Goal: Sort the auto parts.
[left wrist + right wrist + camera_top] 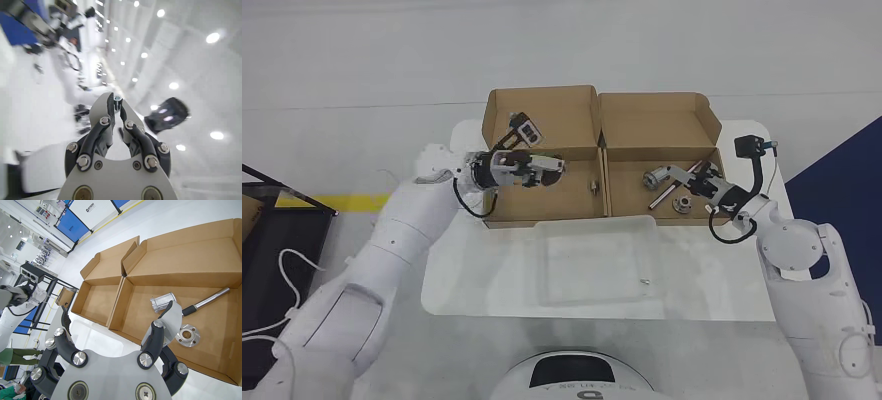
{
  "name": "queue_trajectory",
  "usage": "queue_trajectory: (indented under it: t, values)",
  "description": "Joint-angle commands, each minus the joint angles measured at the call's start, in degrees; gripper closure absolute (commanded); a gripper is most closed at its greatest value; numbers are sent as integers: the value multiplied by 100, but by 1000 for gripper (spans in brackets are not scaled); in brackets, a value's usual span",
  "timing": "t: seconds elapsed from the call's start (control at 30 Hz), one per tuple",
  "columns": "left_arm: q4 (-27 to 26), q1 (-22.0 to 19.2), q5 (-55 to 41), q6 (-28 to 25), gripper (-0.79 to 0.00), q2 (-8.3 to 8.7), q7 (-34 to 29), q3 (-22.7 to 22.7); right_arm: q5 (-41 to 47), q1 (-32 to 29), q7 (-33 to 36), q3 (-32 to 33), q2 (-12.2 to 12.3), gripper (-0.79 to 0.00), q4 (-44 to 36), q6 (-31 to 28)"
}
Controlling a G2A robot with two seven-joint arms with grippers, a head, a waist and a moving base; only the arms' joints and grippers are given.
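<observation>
Grips a small bolt [117, 103] by its threaded shank in the tips of the left gripper [116, 103], jaws almost closed on it, above the left box [542, 110] at eleven o'clock on the table [462, 290]. Best to lower well inside the walls, aim near the small metal piece [594, 186] at that box's three o'clock side, then open slowly to avoid a bounce. Keeps the right gripper [704, 186] spread wide and empty over the right box [657, 120] at one o'clock, just beside the cylinder [163, 301], rod [211, 298] and flange [187, 335]. Park there, clear of the drop.
</observation>
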Motion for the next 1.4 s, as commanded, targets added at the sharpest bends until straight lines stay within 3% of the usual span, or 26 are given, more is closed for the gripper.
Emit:
queue_trajectory:
  t: [0.0,0.17,0.33,0.5,0.57,0.63,0.7,0.97,1.17,1.27,1.37]
  values:
    - [-418,179,605,-765,0,19,824,-83,0,0,0,0,0,-785,0,0]
    - [-1068,609,1794,-1736,0,117,1796,-298,0,0,0,0,0,-785,0,0]
    - [-1367,917,3063,-2587,0,229,2648,-541,0,0,0,0,0,-785,0,0]
    - [-1554,1084,3487,-2755,0,274,2901,-668,0,0,0,0,0,-785,0,0]
    - [-1521,1060,3610,-2406,0,290,2852,-672,0,0,0,0,0,-785,0,0]
    - [-1324,835,3825,-1393,0,276,2872,-587,0,0,0,0,0,-785,0,0]
    - [-1068,668,4084,-934,0,238,2990,-462,0,0,0,0,0,-785,0,0]
    - [35,3,6009,94,0,-69,4275,394,0,0,0,0,0,-785,0,0]
    - [681,-378,6703,1246,0,-363,4208,1018,0,0,0,0,0,-785,0,0]
    - [926,-524,6851,1448,-314,-484,4146,1191,0,0,0,0,0,-785,0,0]
    - [1107,-615,6847,1406,-403,-572,4122,1253,0,0,0,0,0,-785,0,0]
